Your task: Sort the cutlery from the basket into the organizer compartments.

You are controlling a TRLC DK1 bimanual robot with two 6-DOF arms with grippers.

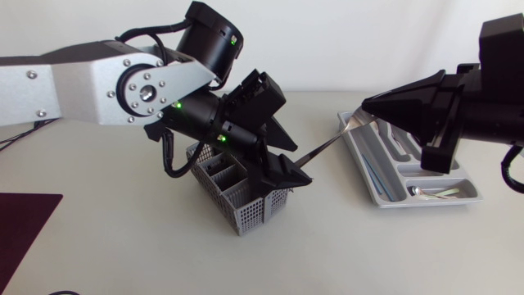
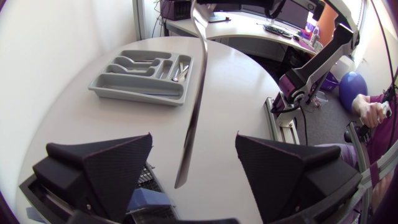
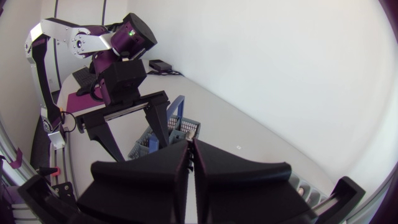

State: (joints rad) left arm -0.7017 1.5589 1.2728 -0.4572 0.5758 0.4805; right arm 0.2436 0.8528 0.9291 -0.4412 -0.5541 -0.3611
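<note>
A long silver piece of cutlery hangs in the air between my two grippers. My right gripper (image 1: 368,111) is shut on its far end, over the near end of the grey organizer (image 1: 385,201). The handle (image 2: 191,124) runs down between the wide-apart fingers (image 2: 106,165) of my left gripper (image 2: 193,142), which stands open and does not touch it. My left gripper (image 1: 288,157) hovers just above the grey mesh basket (image 1: 241,205). In the right wrist view the right gripper (image 3: 190,163) is pressed together, with the basket (image 3: 181,124) and the left gripper (image 3: 134,118) ahead of it.
The organizer (image 2: 140,93) holds cutlery in several compartments, among them a spoon (image 1: 427,192) in the front one. A dark maroon mat (image 1: 20,225) lies at the table's front left. My left arm's big links (image 1: 98,82) stretch over the table's left half.
</note>
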